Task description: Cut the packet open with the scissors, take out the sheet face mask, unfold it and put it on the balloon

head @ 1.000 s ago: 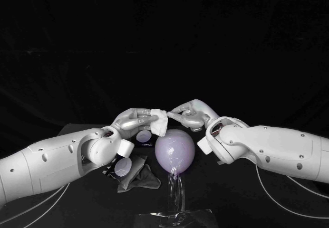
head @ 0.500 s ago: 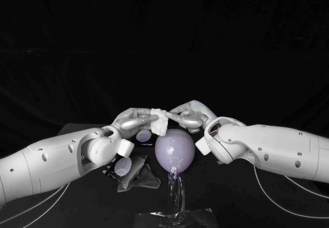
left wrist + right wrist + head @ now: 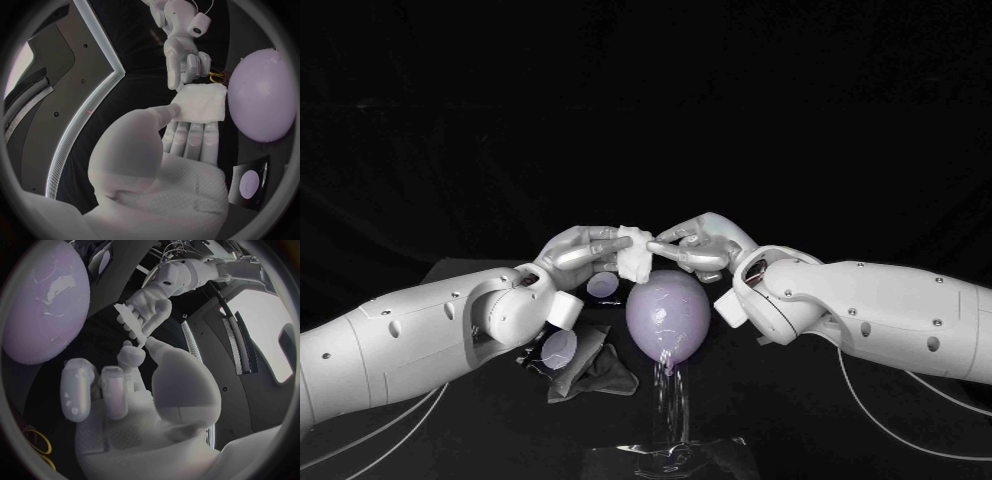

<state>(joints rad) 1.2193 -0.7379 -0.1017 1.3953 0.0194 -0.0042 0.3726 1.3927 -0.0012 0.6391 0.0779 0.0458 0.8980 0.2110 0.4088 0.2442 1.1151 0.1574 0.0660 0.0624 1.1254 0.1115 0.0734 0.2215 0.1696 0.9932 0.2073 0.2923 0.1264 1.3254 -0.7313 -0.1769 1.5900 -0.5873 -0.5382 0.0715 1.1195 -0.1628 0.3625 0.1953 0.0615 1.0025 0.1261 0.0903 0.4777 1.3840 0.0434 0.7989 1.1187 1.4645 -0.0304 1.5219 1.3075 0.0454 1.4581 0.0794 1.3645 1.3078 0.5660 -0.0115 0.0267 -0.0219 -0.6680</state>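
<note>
Sheet face mask [image 3: 636, 252]: we see it folded into a small white pad. It is held in the air just above the top of the balloon, between the two hands.
Left hand [image 3: 586, 252]: it holds the mask. In the left wrist view the pad lies flat across the extended fingers [image 3: 190, 137], and the thumb presses down on its near corner.
Right hand [image 3: 698, 246]: it faces the left hand from the other side of the balloon. Its fingertips [image 3: 187, 67] touch the far edge of the pad. In the right wrist view the thumb and one finger are drawn close together at that edge and the other fingers are curled loosely. We cannot tell whether the pinch has closed on a layer of the mask.
Balloon [image 3: 664, 315]: it is pale lilac and egg-shaped, and stands upright directly under the mask. We see a narrow gap between its top and the pad.
Stand [image 3: 672, 410]: a clear stem runs from the underside of the balloon down to the bench.
Packet [image 3: 589, 375]: it is dark and lies on the bench beside the lower part of the balloon, under the left forearm. A pale round patch shows on it.
Bench [image 3: 805, 420]: its surface is black and carries the stand and the packet.
</note>
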